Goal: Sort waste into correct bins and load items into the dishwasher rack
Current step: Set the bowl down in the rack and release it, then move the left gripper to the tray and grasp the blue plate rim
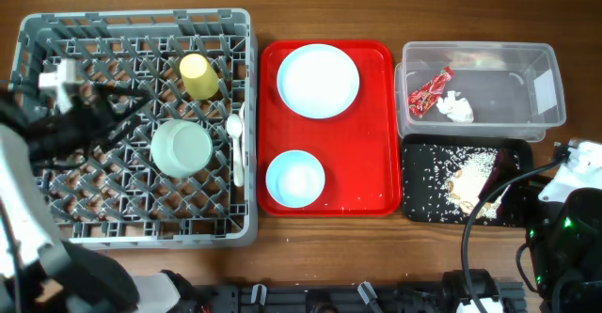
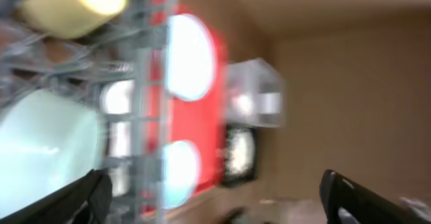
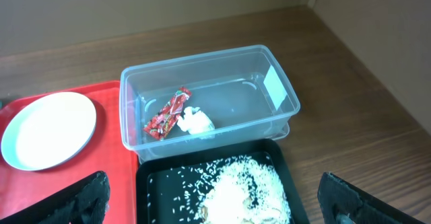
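the light-blue plate [image 1: 318, 80] lies flat on the back half of the red tray [image 1: 376, 116]. it looks stiff, light and smooth-faced, so probably slippery. pinch its raised rim on the side towards the tray's left edge, since the flat middle gives you nothing to grip. the light-blue bowl [image 1: 295, 179] sits on the tray's front half, apart from the plate. just left of the tray, the dishwasher rack [image 1: 141, 233] holds a yellow cup [image 1: 198, 75], a pale green bowl [image 1: 182, 148] and a white utensil [image 1: 236, 144]. just right of the tray, the clear tub [image 1: 546, 87] holds the wrapper [image 1: 430, 91] and napkin [image 1: 456, 107], and the black tray [image 1: 419, 177] holds the crumbs [image 1: 470, 177]. your left gripper [image 2: 215, 178], over the rack, is spread wide and empty. your right gripper [image 3: 214, 183], right of the tray, is the same.
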Motion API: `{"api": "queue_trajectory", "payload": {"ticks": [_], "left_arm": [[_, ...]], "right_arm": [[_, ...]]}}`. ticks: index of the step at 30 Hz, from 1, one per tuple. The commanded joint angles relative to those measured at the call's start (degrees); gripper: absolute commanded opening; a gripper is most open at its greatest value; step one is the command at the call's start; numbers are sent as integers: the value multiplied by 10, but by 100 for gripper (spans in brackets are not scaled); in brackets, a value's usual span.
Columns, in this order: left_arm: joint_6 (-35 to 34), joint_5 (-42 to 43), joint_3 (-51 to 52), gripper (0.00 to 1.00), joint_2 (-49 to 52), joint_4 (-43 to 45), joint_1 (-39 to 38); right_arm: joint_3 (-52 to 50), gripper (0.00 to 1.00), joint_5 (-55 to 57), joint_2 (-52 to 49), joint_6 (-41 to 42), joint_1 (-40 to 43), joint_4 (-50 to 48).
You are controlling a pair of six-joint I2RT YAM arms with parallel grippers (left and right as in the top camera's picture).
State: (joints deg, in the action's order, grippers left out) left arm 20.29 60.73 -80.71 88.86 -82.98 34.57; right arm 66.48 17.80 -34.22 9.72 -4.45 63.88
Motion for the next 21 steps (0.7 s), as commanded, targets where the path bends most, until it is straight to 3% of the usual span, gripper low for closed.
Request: {"api": "queue_trajectory", "payload": {"ticks": [1, 4, 8, 9, 10, 12, 15, 21], "left_arm": [[-278, -337, -6, 100, -20, 62, -108], [-285, -420, -5, 100, -15, 96, -210], [-349, -415, -5, 100, -14, 105, -295], [-349, -413, -5, 77, -14, 103, -312], [-349, -414, -5, 41, -14, 99, -325], [-365, -424, 6, 4, -14, 90, -353], [-441, -523, 49, 4, -14, 108, -376], [-506, -659, 150, 4, -14, 213, -371]], "right_arm": [[4, 100, -3, 0, -7, -2, -2], [4, 100, -3, 0, -7, -2, -2], [4, 100, -3, 0, -7, -2, -2], [4, 100, -3, 0, -7, -2, -2], [4, 100, -3, 0, -7, -2, -2], [4, 100, -3, 0, -7, -2, -2], [4, 100, -3, 0, -7, -2, -2], [4, 100, -3, 0, -7, -2, -2]]}}
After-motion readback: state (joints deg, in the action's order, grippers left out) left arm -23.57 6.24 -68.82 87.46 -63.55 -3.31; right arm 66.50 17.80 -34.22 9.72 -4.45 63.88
